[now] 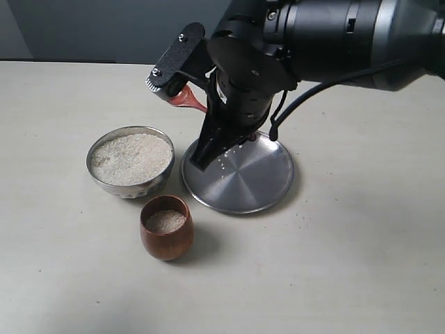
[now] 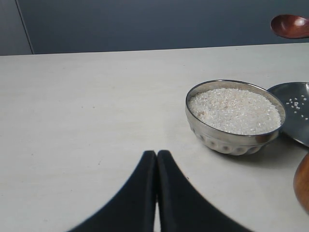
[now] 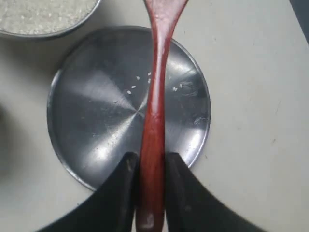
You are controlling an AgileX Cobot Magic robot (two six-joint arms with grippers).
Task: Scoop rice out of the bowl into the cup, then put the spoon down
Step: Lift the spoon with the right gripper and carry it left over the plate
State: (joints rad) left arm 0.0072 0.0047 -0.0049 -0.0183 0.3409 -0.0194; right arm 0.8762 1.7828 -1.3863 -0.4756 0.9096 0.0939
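The bowl [image 1: 132, 186] is round, deep, shiny steel with a thin rim and a faintly ribbed wall. It is filled almost to the rim with rice [image 1: 132, 158], a pale, granular bed of small white grains. The cup [image 1: 165, 245] is smooth, rounded reddish-brown wood without a handle, narrower than the bowl, and it also holds rice. The plate [image 1: 250, 184] is flat, wide brushed steel with fine circular marks and a few loose grains on it. The spoon [image 3: 154, 121] is slim, glossy dark red-brown wood with a long thin handle that widens toward its head. The tabletop [image 1: 348, 243] is matte and off-white, with small specks.

There are 1 bowl, 1 cup, 1 plate, 1 spoon and 2 grippers.

The bowl sits at the left of the plate, just beside it. The cup stands in front of both, close to the bowl's wall. The right gripper [image 3: 151, 157] has its 2 black fingers clamped on the spoon's handle near its end. The spoon is held over the plate, with the handle crossing the plate's middle and the head reaching past the plate's rim near the bowl. In the left wrist view the spoon's head hangs in the air above the level of the bowl. In the exterior view the right arm and its camera mount cover most of the spoon and the rear of the plate.

The left gripper [image 2: 156, 154] has its 2 fingers pressed together with nothing between them. It sits over bare tabletop, well apart from the bowl.
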